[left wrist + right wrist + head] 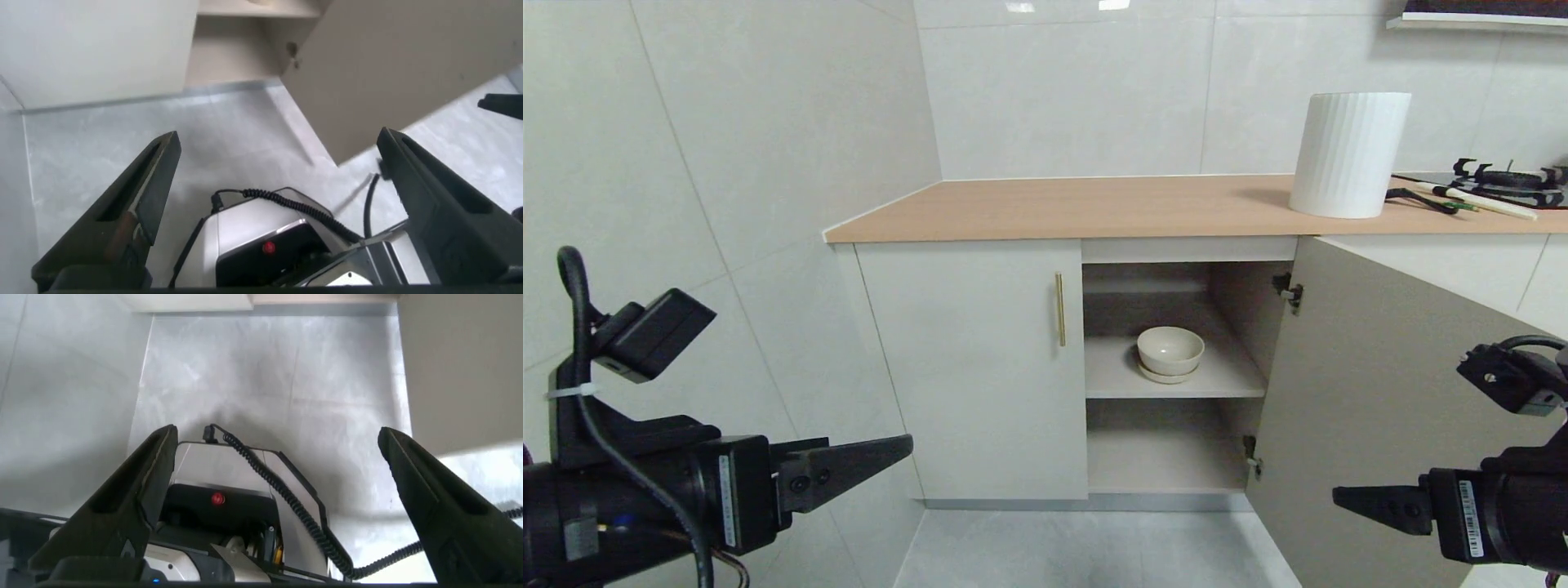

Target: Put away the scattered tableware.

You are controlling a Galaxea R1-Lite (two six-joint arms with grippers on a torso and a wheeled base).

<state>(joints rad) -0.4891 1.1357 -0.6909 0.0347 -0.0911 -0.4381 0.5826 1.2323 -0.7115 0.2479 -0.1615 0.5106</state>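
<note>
A beige bowl (pixel 1170 349) rests on a small plate (pixel 1166 376) on the middle shelf (pixel 1225 376) of the open cabinet. On the wooden counter (pixel 1094 208), at the far right, lie light chopsticks (pixel 1490 202) and a black-handled utensil (pixel 1421 198). My left gripper (pixel 882 453) hangs low at the left, well short of the cabinet. In the left wrist view my left gripper (pixel 278 139) is open and holds nothing. My right gripper (pixel 1347 496) sits low at the right, in front of the open door. The right wrist view shows my right gripper (pixel 276 434) open and holding nothing, above the floor.
The right cabinet door (pixel 1372 392) stands swung out toward me; the left door (pixel 980 367) with its brass handle (pixel 1060 309) is closed. A tall white ribbed container (pixel 1349 153) and a black stove (pixel 1511 178) stand on the counter. A tiled wall (pixel 727 163) closes off the left.
</note>
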